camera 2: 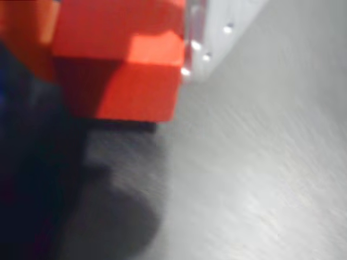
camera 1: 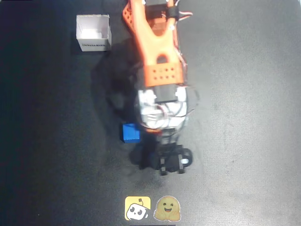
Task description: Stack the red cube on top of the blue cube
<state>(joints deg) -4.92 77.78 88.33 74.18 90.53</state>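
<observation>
Two cubes are involved, and they are seen in separate views. In the wrist view the red cube (camera 2: 138, 76) is seen close against the lens, pressed beside a pale finger (camera 2: 217, 38) of the gripper and raised off the grey table (camera 2: 260, 179), with its shadow thrown below it; it is judged to be clamped between the jaws. In the overhead view the blue cube (camera 1: 130, 132) is seen resting on the dark table, tucked just beside the arm's wrist housing (camera 1: 162, 108), at about eight o'clock from it. The gripper (camera 1: 171, 162) itself is made out as a pale and orange part at about three o'clock from the blue cube, near it but not above it. The coming move is therefore judged to turn on a short shift toward nine o'clock, so that the held cube is brought squarely over the blue one before it is lowered. An open white cardboard box (camera 1: 93, 33) is seen well apart at the upper left, and two stickers (camera 1: 153, 208) at the lower edge.
</observation>
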